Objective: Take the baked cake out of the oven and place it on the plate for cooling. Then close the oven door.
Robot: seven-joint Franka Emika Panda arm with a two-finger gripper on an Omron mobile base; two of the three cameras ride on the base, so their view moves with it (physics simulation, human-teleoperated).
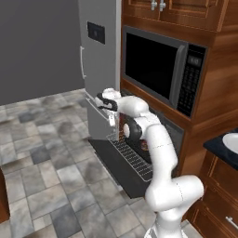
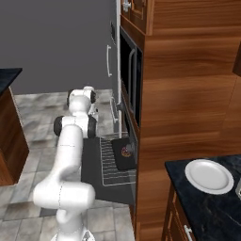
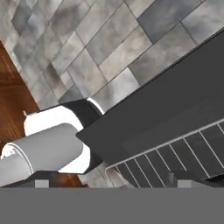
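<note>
The oven door lies flat open, and the wire rack sticks out over it. The baked cake sits on a black tray on the rack. The gripper hangs above the door with its fingers wide apart, holding nothing. Next it likely must reach down for the cake. The right base view shows the plate on the dark tabletop.

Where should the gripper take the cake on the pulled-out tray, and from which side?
Grip the cake across its rounded sides, coming straight down from above. It is a small lump sitting low on the flat black tray, with the oven opening close above and behind it, so top-down looks clearest. The open gripper probably spans it.
</note>
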